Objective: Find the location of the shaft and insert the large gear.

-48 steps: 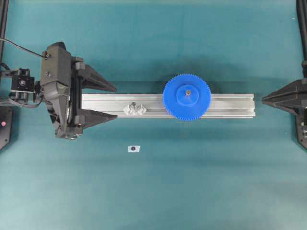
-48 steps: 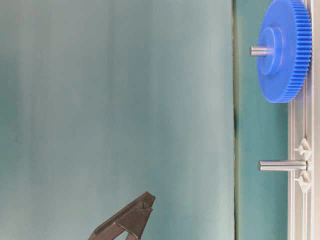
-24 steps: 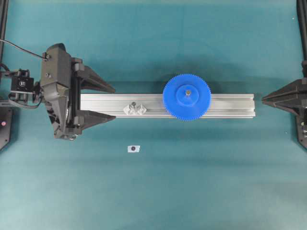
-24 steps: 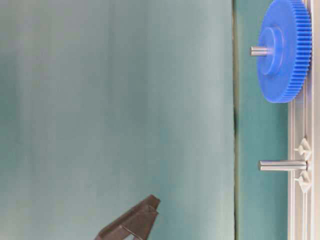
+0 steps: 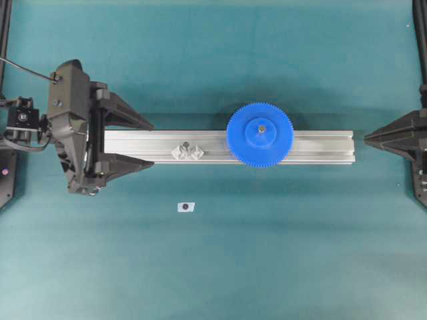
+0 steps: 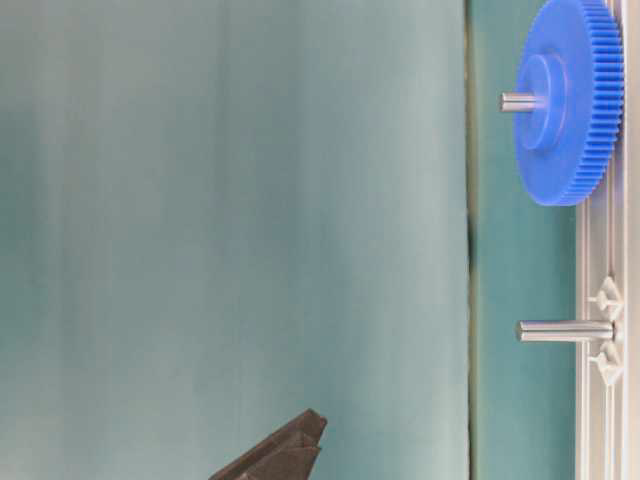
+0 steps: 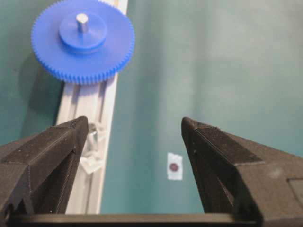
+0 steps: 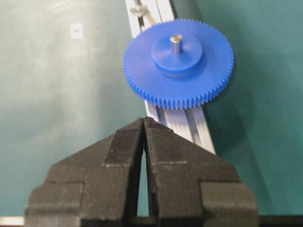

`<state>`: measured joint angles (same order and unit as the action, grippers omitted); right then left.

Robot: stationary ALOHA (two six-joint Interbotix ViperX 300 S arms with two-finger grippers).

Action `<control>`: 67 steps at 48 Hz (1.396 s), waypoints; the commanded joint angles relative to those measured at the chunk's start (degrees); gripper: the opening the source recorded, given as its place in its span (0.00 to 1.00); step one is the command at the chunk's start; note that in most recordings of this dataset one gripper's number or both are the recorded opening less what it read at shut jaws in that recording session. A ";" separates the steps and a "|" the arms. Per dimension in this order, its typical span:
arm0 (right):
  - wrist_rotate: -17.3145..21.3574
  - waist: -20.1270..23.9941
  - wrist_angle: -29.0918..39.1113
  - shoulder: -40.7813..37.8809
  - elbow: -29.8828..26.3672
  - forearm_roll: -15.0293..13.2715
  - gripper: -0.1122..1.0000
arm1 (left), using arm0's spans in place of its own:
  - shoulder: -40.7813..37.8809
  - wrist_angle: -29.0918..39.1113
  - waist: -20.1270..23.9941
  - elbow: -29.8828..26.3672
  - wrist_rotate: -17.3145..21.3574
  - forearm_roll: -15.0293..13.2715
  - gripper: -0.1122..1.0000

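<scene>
Teal matting (image 5: 220, 267) covered the table under an aluminium rail (image 5: 320, 147). On the rail sat the large gear (image 5: 259, 135), threaded on the shaft (image 5: 261, 129). At nine o'clock the left gripper (image 5: 133, 145) gaped empty; at three o'clock the right gripper (image 5: 368, 139) was pinched closed, empty.

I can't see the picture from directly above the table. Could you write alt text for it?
A large blue gear sits on a metal peg on a silver rail lying across a teal table. The left gripper is open around the rail's left end; the right gripper is shut beyond its right end.
</scene>
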<state>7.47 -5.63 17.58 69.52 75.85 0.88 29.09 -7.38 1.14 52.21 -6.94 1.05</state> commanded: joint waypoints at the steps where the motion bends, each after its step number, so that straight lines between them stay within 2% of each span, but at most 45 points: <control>1: 0.53 -0.09 -0.44 -0.53 -0.53 0.00 0.19 | 0.70 -0.44 -0.09 -0.53 0.00 0.09 0.83; 67: 0.70 -0.09 -0.53 -0.53 -0.26 0.00 0.19 | 3.43 -0.44 0.18 1.49 -0.09 0.09 0.83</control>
<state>7.56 -5.54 17.58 69.43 76.11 0.88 32.08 -7.38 1.14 54.32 -7.12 1.05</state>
